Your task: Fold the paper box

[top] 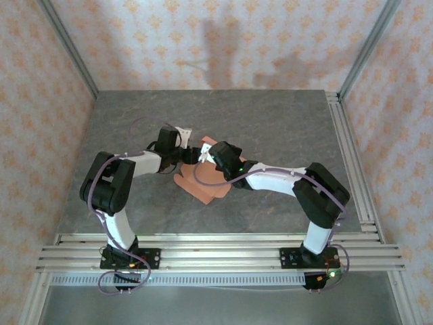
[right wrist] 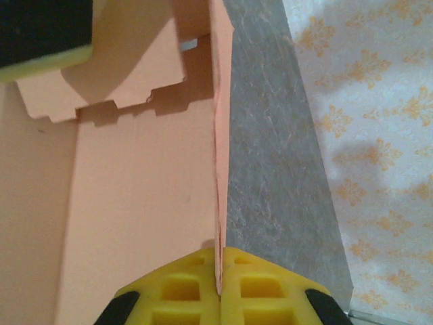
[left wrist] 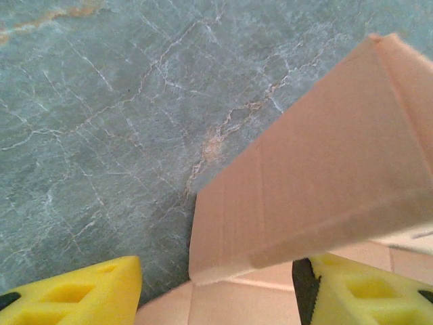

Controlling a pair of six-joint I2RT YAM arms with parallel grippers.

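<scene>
Both arms bend inward to meet over the middle of the table [top: 284, 122], where the box [top: 203, 186] lies part-folded. The right gripper [right wrist: 219, 274] has its jaws pinched together on the edge of an upright card wall. The left gripper [left wrist: 216, 298] hangs over a raised flap with its jaws apart, gripping nothing.

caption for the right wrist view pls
Right gripper pinching an upright flap of the thin salmon-orange card box over grey stone table.
</scene>
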